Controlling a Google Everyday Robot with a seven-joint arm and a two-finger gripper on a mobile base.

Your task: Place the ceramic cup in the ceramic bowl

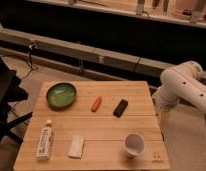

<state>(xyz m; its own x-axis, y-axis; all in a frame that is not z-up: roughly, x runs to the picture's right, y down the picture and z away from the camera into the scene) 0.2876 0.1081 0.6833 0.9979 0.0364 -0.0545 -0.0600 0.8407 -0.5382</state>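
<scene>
The ceramic cup (134, 144) stands upright near the front right corner of the wooden table (101, 127). It is whitish with a greyish inside. The ceramic bowl (61, 95) is green, shallow and wide, and sits at the back left of the table. It looks empty. The two are far apart across the table. Only my white arm (183, 86) shows, bent beside the table's right edge, right of and behind the cup. My gripper is in view, open and pointing down.
An orange carrot-like piece (96, 103) and a black oblong object (120, 108) lie mid-table between bowl and cup. A white bottle (45, 141) and a flat white packet (76, 146) lie at the front left. A dark chair (5, 97) stands left of the table.
</scene>
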